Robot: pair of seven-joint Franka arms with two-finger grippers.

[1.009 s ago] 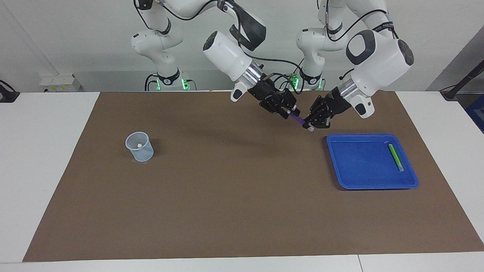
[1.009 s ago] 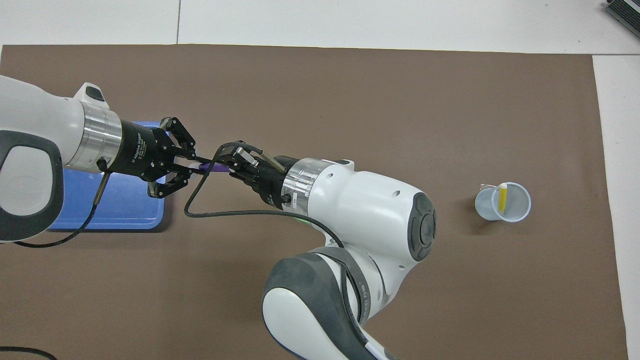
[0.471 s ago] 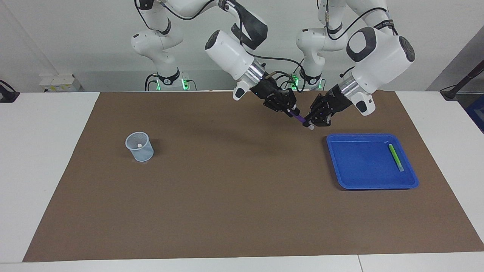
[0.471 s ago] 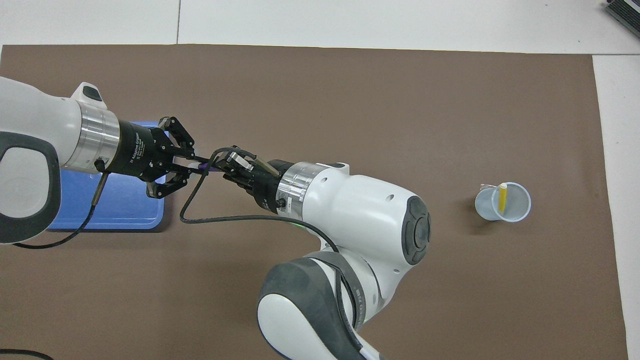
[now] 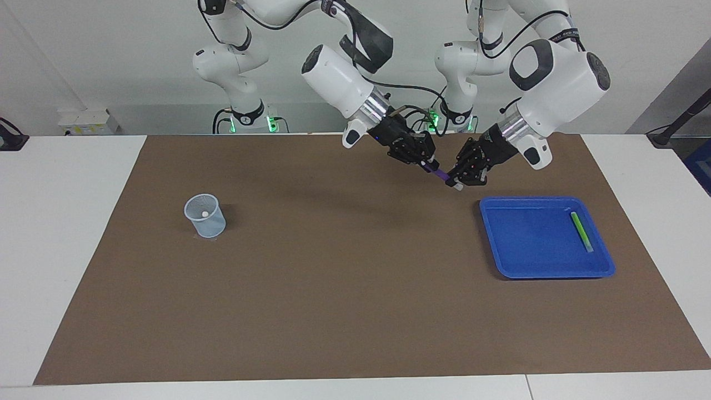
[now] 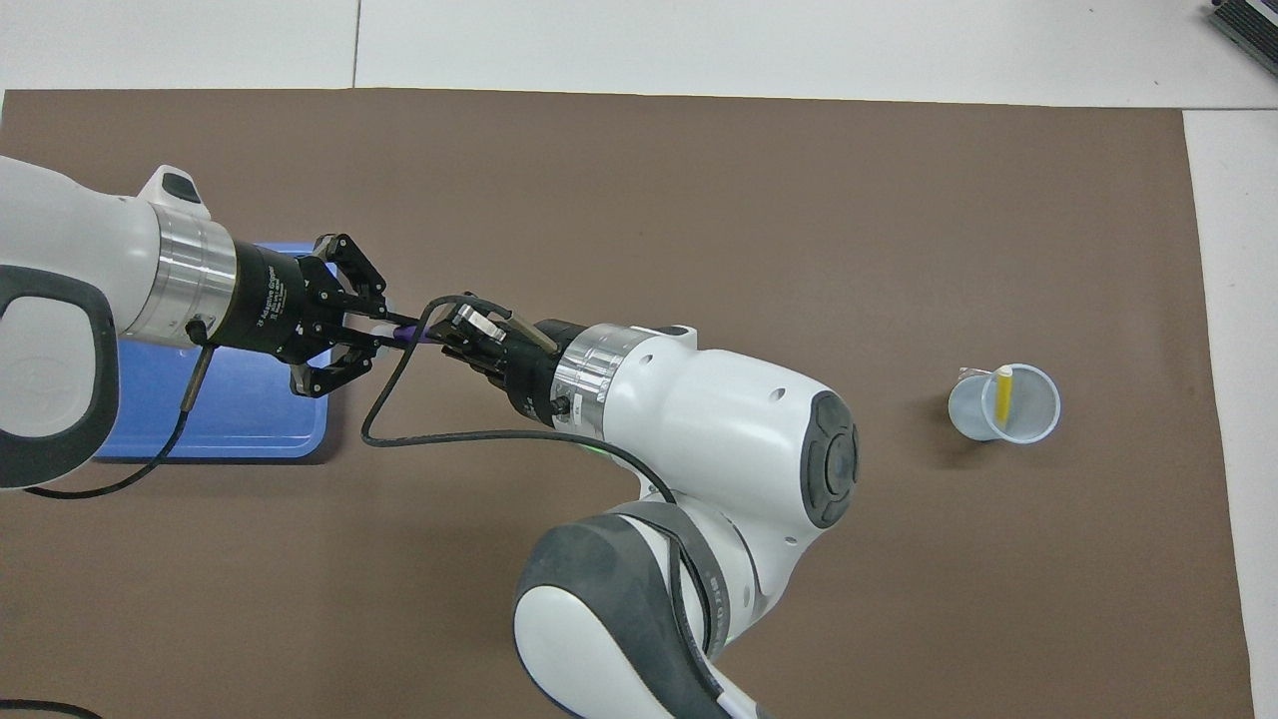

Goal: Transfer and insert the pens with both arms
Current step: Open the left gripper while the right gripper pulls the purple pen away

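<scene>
Both arms reach in above the table and slant downward, their silver wrists angled toward each other so the grippers meet tip to tip in the air. The left gripper (image 5: 460, 179) (image 6: 371, 335) has its fingers spread apart. The right gripper (image 5: 429, 163) (image 6: 446, 336) has its fingers drawn close together, just beside the left gripper's.

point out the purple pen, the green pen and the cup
purple pen (image 5: 440, 174), facing view, on its barrel between the two grippers
green pen (image 5: 581, 231), facing view, mid-barrel, lying in the blue tray
cup (image 6: 1028, 424), overhead view, on its rim
</scene>
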